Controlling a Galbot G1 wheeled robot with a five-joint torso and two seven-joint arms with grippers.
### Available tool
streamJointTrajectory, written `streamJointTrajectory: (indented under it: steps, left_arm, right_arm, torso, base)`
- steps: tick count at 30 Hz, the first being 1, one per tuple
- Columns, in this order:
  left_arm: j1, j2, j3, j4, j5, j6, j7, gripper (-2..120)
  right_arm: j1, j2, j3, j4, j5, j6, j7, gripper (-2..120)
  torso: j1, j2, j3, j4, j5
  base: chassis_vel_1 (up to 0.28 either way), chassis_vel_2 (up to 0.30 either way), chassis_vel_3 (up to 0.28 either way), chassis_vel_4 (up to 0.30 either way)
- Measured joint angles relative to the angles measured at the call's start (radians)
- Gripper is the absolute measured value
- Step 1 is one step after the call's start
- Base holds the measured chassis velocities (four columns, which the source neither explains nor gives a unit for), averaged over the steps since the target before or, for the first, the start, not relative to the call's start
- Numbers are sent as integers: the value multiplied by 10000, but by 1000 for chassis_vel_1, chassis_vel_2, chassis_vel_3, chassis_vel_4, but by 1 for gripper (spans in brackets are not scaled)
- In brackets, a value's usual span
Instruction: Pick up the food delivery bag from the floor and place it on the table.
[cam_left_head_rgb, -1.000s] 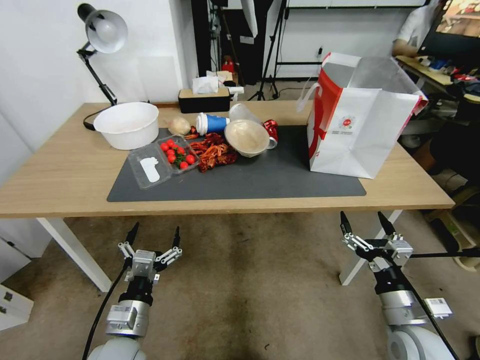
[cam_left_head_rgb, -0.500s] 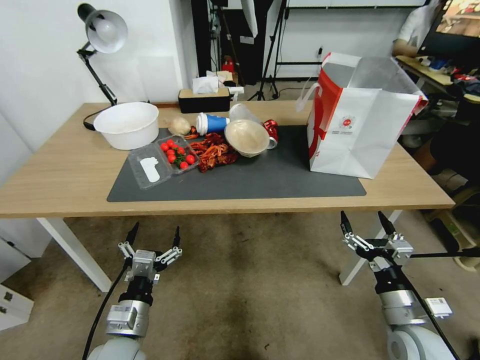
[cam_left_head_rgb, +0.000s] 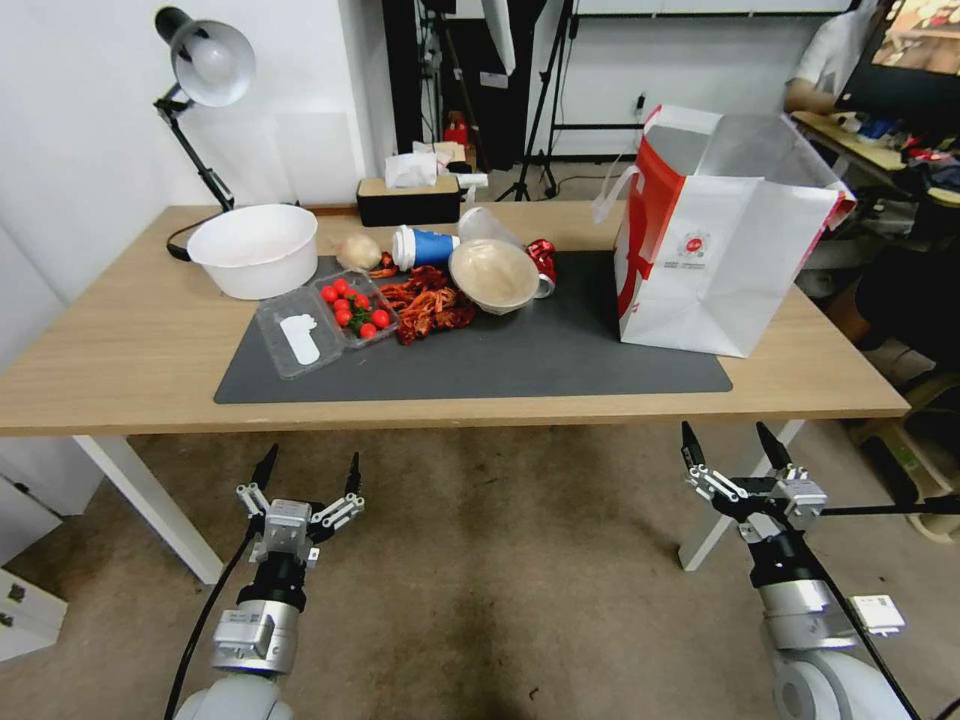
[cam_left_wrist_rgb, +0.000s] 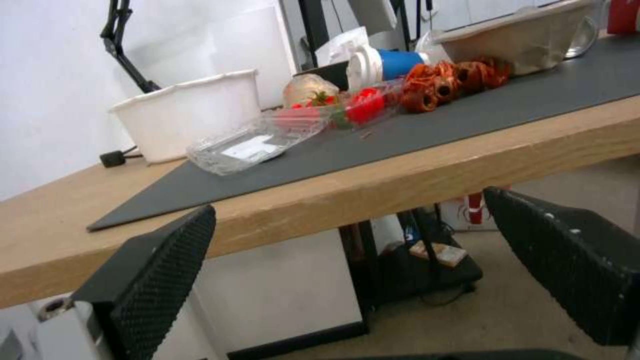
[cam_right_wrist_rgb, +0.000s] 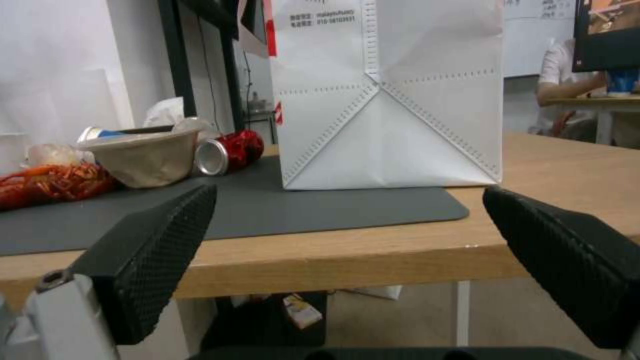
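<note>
Bag: you have the food delivery bag (cam_left_head_rgb: 720, 240) standing upright on the counter (cam_left_head_rgb: 120, 360), at its right end, its near base partly on the right edge of the dark mat (cam_left_head_rgb: 540, 355) and partly on bare wood. In the right wrist view the bag (cam_right_wrist_rgb: 390, 100) rises straight from the mat with its folded white bottom panel facing you.

Left end effector: your left end effector (cam_left_head_rgb: 307, 470) hangs below the counter's front edge, over the floor (cam_left_head_rgb: 500, 560), fingers spread apart and holding nothing. From its wrist camera you see both black ribbed fingers (cam_left_wrist_rgb: 157, 280) wide of each other with the counter's front edge above them.

Right end effector: your right end effector (cam_left_head_rgb: 725, 445) sits low in front of the counter's right front corner, fingers apart and empty, well short of the bag. Its wrist camera shows the fingers (cam_right_wrist_rgb: 150, 250) parted below the counter edge.

Counter, left half: a white bowl (cam_left_head_rgb: 255, 248) stands near the back left, just off the mat's far left corner, with a desk lamp (cam_left_head_rgb: 205, 70) behind it.

Mat, middle: an open clear tray of cherry tomatoes (cam_left_head_rgb: 325, 320), a heap of red crayfish (cam_left_head_rgb: 430, 300), a tipped paper bowl (cam_left_head_rgb: 495, 275), a blue cup on its side (cam_left_head_rgb: 425, 245) and a crushed red can (cam_left_head_rgb: 543, 258) lie close together toward the mat's far edge.

Counter, back edge: a black tissue box (cam_left_head_rgb: 408, 198) sits at the middle of the back edge.
</note>
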Motion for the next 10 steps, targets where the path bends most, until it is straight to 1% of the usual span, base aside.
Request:
streamJointTrajectory:
  steps: [10]
  left_arm:
    - [0,0,0,-3,0,0,0,100]
  right_arm:
    - [1,-1,0,6,0,-5,0,100]
  torso:
    - [0,1,0,0,0]
  base:
    - [0,0,0,0]
